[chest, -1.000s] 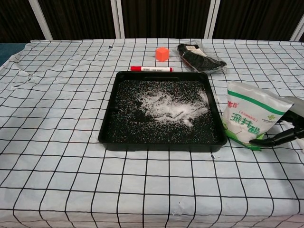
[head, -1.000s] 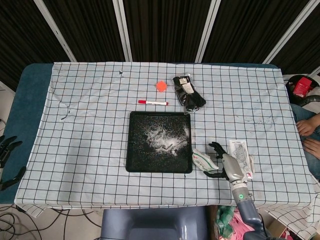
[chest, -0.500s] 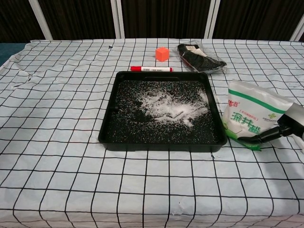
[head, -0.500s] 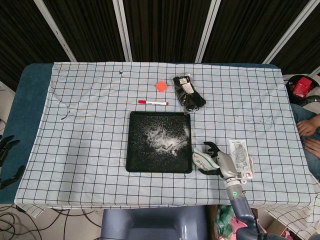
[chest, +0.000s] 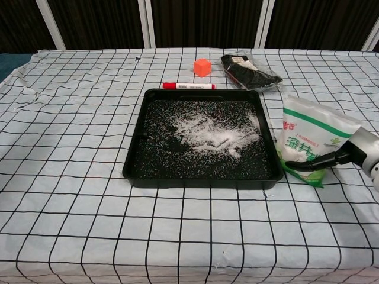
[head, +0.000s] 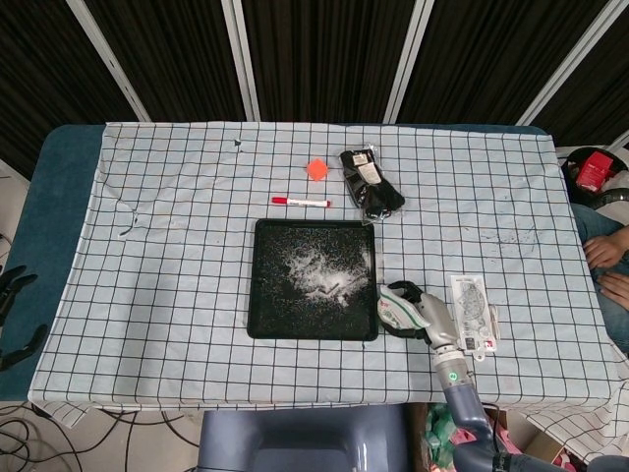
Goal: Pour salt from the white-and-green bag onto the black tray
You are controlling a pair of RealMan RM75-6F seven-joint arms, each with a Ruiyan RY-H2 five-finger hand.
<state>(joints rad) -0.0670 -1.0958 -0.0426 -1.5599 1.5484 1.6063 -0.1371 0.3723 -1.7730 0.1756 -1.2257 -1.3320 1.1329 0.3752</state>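
The black tray [head: 257, 295] [chest: 133, 163] lies mid-table with white salt [chest: 207, 133] scattered across it. Just off its right edge stands the white-and-green salt bag [head: 393, 313] [chest: 308, 127], upright and leaning slightly. My right hand [head: 429, 317] [chest: 362, 149] grips the bag from its right side, with a dark finger [chest: 314, 164] curled across the lower front. Far off at the table's left edge, above table height, my left hand [head: 15, 315] hangs with fingers apart, holding nothing; the chest view does not show it.
Behind the tray lie a red marker [head: 301, 202] [chest: 189, 86], an orange cube [head: 316, 168] [chest: 202, 66] and a black packet [head: 371, 183] [chest: 250, 70]. A printed flat packet [head: 472, 310] lies right of my right hand. A person's hands [head: 604, 256] are at the right edge.
My right hand moved left to the bag and its fingers closed around it. The bag stayed about where it was. The left hand barely moved.
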